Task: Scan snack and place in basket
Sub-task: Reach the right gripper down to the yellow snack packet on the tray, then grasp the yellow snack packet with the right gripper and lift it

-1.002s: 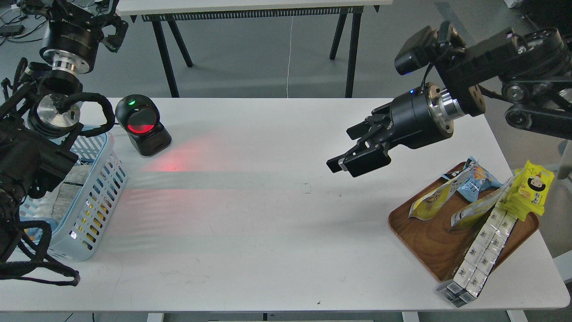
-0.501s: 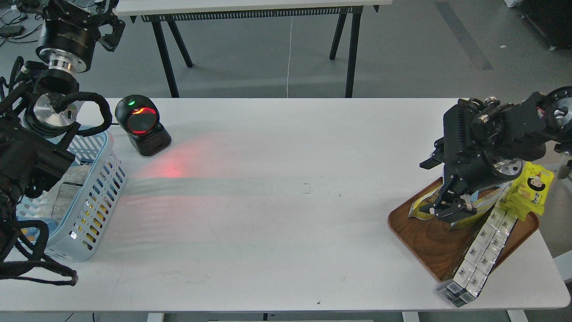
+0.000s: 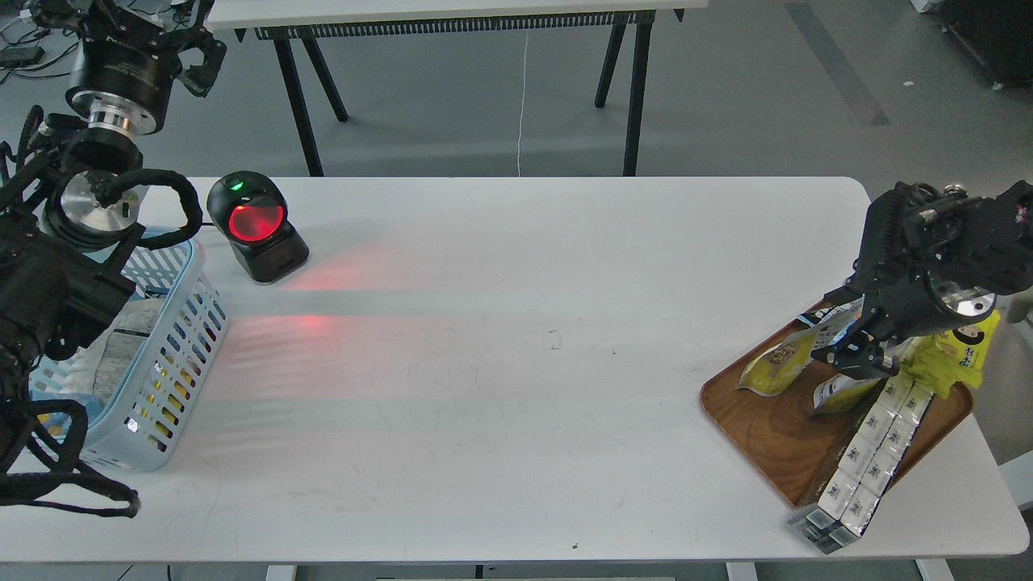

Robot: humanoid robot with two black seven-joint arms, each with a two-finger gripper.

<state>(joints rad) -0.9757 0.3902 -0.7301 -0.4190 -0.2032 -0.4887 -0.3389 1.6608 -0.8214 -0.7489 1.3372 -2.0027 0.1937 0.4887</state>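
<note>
Right gripper [image 3: 857, 355] has swung from mid-table down onto the tray [image 3: 775, 436], so pickup is beginning. Its jaws' state is unclear beside the snack [image 3: 779, 363]. Basket [image 3: 173, 323] waits far left.

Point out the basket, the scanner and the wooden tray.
basket [image 3: 173, 367]: head view, slotted side wall facing the table.
scanner [image 3: 257, 223]: head view, red glowing window.
wooden tray [image 3: 767, 424]: head view, bare wood at its near-left part.
</note>
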